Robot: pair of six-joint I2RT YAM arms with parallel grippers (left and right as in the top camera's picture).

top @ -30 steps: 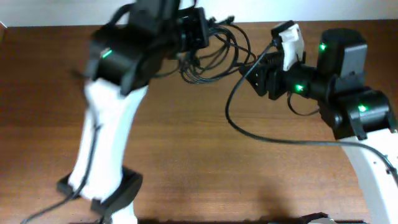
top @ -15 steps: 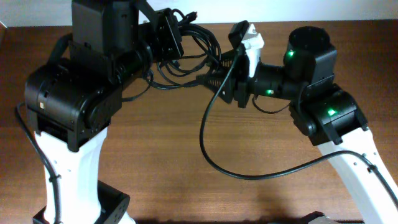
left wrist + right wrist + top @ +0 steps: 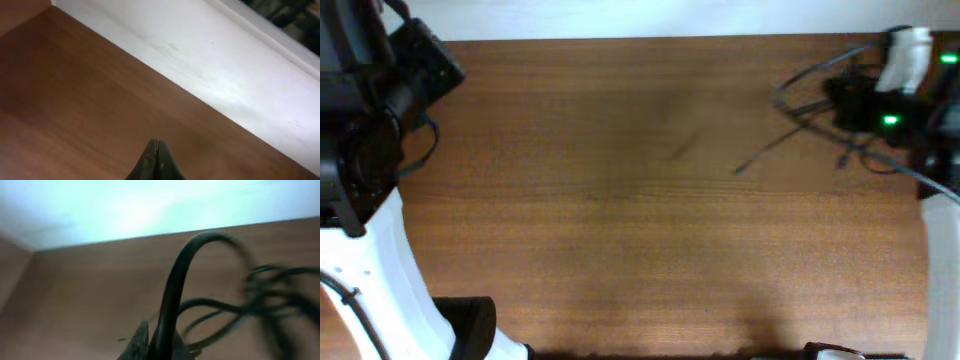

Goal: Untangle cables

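While the right gripper (image 3: 159, 339) has its jaws closed on one thick black strand that rises from between the fingertips, the cables (image 3: 820, 90) sit as a blurred bunch at the far right of the table (image 3: 620, 220), touching that gripper. The bunch is too smeared in both views to tell how many loops are knotted. A single loose end (image 3: 740, 170) trails out toward the middle of the wood. The left gripper (image 3: 157, 150) is at the far left, well apart from the bundle. Its jaws are pressed fully together with nothing between them, over bare wood near the white wall strip (image 3: 210, 65). As a judgement, the work is in its pulling-apart step, with the whole bundle on the right side and only one arm engaged, so the tangle looks far from sorted. The next move probably calls for the left gripper to open, cross the table to the bundle, and close on a different strand from the one held on the right, perhaps the trailing end. The two arms could then draw away from each other and open the loops without cinching the knot tighter.
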